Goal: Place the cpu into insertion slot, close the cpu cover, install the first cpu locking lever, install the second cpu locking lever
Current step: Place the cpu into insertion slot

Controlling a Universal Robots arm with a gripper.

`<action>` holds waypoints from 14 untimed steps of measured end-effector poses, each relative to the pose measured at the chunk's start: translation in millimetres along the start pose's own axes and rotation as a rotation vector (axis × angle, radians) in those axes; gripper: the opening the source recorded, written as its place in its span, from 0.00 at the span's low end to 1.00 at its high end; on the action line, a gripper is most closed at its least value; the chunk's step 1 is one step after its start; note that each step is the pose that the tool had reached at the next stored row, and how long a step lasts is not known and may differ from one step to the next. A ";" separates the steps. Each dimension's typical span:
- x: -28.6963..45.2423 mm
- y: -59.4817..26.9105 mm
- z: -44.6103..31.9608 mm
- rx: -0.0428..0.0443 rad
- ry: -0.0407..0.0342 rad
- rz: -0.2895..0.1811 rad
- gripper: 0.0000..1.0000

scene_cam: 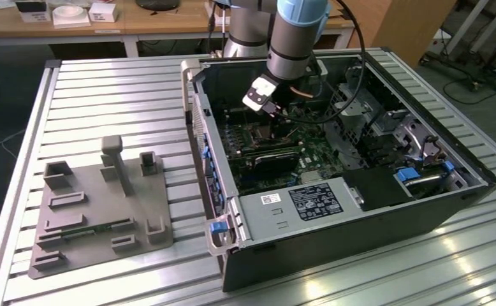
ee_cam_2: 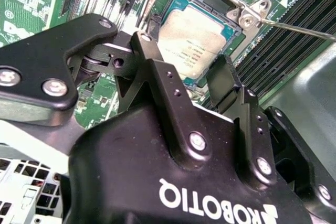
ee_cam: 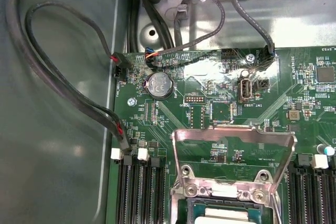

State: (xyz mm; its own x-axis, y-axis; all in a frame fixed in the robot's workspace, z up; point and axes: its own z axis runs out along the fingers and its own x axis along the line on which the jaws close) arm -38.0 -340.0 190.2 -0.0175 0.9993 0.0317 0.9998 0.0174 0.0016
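The cpu (ee_cam_2: 197,38), a flat silver-grey square, lies in the insertion slot (ee_cam_2: 229,31), framed by the slot's dark rim on the green board. My gripper (ee_cam_2: 184,59) hangs just above it, open, one black finger (ee_cam_2: 157,72) on each side of the chip and nothing held. The cpu cover (ee_cam: 233,137), a thin silvery frame with a large window, stands tilted up at the slot's hinge edge, with the cpu (ee_cam: 226,216) showing below it. A thin locking lever (ee_cam_2: 299,29) sticks out past the slot's corner. In the exterior view my gripper (scene_cam: 269,115) is inside the open computer case.
Memory slots (ee_cam: 139,192) flank the socket. Black cables (ee_cam: 63,82) loop along the case wall beside the board. A power supply box (scene_cam: 303,204) fills the case front. A grey fixture plate (scene_cam: 103,210) lies on the slatted table at the exterior view's left.
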 end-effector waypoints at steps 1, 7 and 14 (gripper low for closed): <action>0.0 0.0 0.1 -0.0001 0.0001 0.000 0.61; 0.2 0.2 0.3 -0.0001 -0.0005 -0.001 0.61; -0.4 0.2 -0.1 0.0000 -0.0013 -0.001 0.58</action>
State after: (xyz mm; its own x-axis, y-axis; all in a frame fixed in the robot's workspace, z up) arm -37.8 -340.4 190.2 -0.0183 0.9994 0.0304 0.9998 0.0182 0.0016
